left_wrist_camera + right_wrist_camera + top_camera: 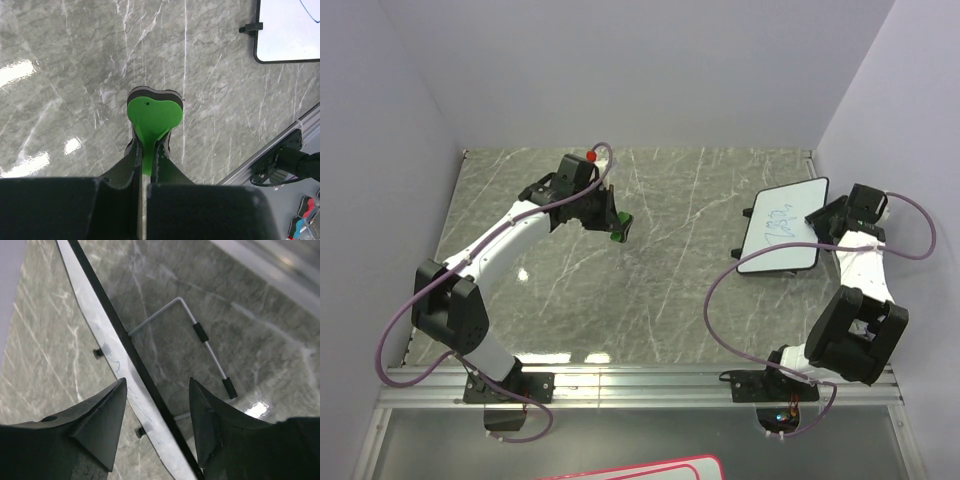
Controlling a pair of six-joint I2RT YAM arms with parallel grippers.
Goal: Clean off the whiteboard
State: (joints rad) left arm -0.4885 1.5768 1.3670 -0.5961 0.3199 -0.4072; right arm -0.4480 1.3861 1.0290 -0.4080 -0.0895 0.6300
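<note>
pale lilac walls (620,70) are seen around a grey marbled table (670,300). the left arm (500,240) is bent and stretched toward the table's middle; the right arm (860,270) is folded near the right edge. the whiteboard (782,228), scribbled in blue, is propped tilted at the right. its rim is straddled by the parted right gripper (157,383), not clenched. a green eraser (152,112) is clamped in the left gripper (146,150).

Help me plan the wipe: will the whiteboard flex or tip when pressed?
Probably stiff: the whiteboard is a flat, rimmed panel. Likely tippy: it seems propped on a thin wire stand, so pressing the eraser may topple it unless the right claw, straddling its edge, clamps it.
</note>
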